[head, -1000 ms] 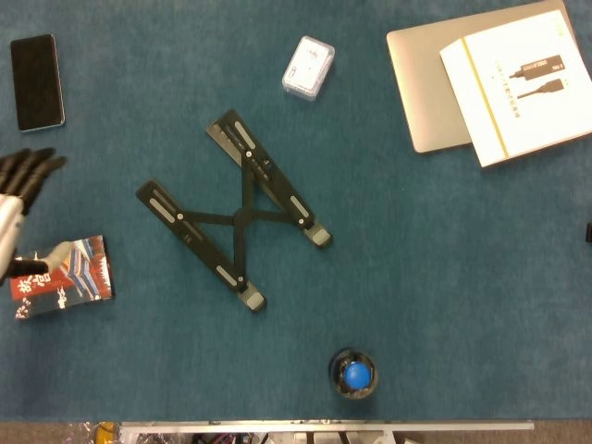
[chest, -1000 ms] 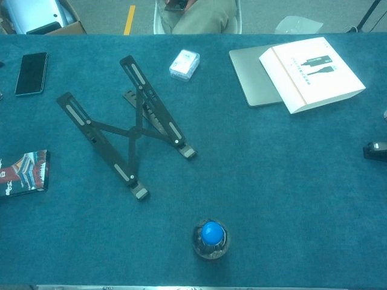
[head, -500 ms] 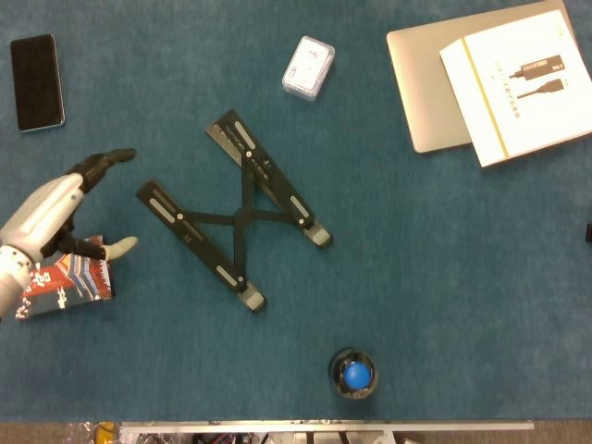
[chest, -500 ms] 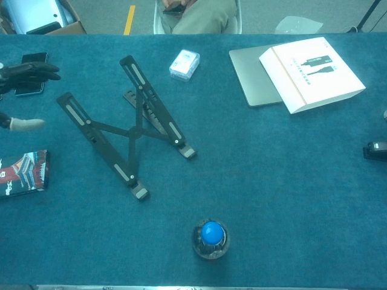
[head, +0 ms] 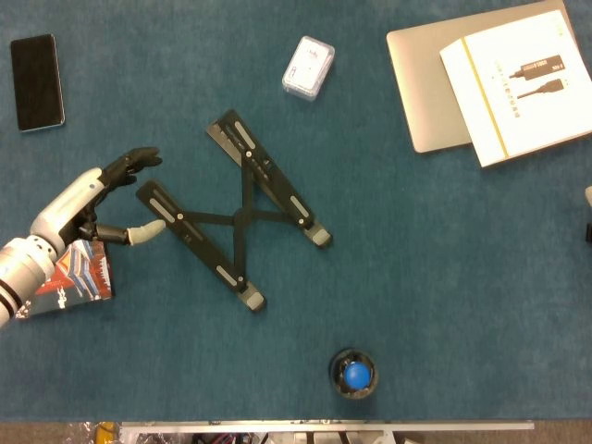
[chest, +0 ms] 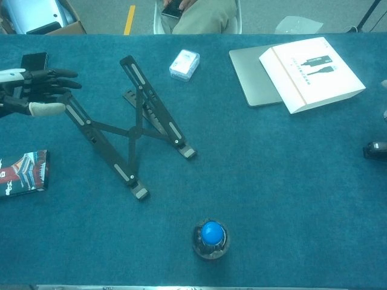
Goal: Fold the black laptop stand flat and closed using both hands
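At the far left, a black phone [head: 37, 81] is lying flat on the blue table cloth [head: 416, 277], and below it a small printed packet [head: 65, 277] is lying near the left edge. The left hand [head: 106, 199] is reaching in from the left with its fingers apart and nothing in it; the dark fingers [head: 139, 159] are hanging just above the upper left end of the stand, and the pale thumb tip is pointing at that same end from below. From above I cannot tell whether the thumb is touching the bar. In the chest view the left hand [chest: 36, 96] is sitting right at the raised top end of the left bar, fingers spread on either side of it.

The black laptop stand [head: 236, 217] is standing unfolded in the middle of the table, its two long bars running apart from each other and joined by crossed thin struts; the grey-tipped feet are pointing toward the near edge. In the chest view the stand [chest: 130, 130] is propped up, with its far ends lifted off the cloth.

Behind the stand a small clear plastic box [head: 308, 67] is lying. Near the front edge a bottle with a blue cap [head: 356, 375] is standing. At the upper right a white box [head: 518, 79] is lying on a closed silver laptop [head: 421, 83], overlapping its right part.

At the far right edge only a pale sliver is showing, so I cannot tell how the right hand is set
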Robot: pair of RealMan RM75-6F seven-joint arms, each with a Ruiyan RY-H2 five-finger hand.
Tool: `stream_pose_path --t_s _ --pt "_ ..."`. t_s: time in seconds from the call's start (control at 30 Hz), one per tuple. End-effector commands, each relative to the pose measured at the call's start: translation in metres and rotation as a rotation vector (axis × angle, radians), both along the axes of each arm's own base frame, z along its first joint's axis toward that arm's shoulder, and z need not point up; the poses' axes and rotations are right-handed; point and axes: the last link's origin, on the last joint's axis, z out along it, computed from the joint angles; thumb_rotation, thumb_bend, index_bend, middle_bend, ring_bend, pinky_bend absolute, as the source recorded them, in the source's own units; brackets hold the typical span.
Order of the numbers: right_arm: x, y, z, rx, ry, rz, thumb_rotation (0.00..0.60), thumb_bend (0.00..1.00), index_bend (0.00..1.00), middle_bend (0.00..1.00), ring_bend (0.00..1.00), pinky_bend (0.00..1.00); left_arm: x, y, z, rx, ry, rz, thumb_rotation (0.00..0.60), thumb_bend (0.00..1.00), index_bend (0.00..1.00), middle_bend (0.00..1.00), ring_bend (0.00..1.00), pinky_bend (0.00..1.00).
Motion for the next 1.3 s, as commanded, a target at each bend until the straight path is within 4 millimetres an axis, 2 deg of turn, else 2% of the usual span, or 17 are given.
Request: stream_pose_path --t_s 0.03,0.4,0.67,0.87,1.3 --pt "-0.001 0.001 -0.001 0.002 -0.003 -0.002 0.600 0.21 0.13 0.20 0.09 0.09 -0.003 0.001 -0.006 -0.038 -0.056 0.069 0.517 0.25 0.04 0.09 0.03 0.06" --pt "-0.004 0.003 -0.001 0.007 -0.006 -0.009 0.600 0.21 0.13 0.20 0.09 0.09 -0.005 -0.005 -0.015 -0.114 -0.171 0.177 0.516 0.25 0.05 0.10 0.04 0.06" --pt "-0.005 0.003 -0.003 0.013 -0.007 -0.016 0.600 0.21 0.13 0.20 0.09 0.09 0.000 -0.012 -0.005 -0.127 -0.237 0.175 0.514 0.25 0.05 0.11 0.05 0.06" --pt "-0.004 0.002 -0.006 0.021 -0.009 -0.014 0.600 0.21 0.13 0.20 0.09 0.09 0.005 -0.028 0.005 -0.139 -0.276 0.158 0.513 0.25 0.04 0.11 0.05 0.06" --pt "-0.001 0.006 -0.006 0.022 -0.012 -0.003 0.600 0.21 0.13 0.20 0.09 0.09 0.021 -0.066 0.013 -0.220 -0.350 0.089 0.514 0.25 0.05 0.11 0.05 0.06"
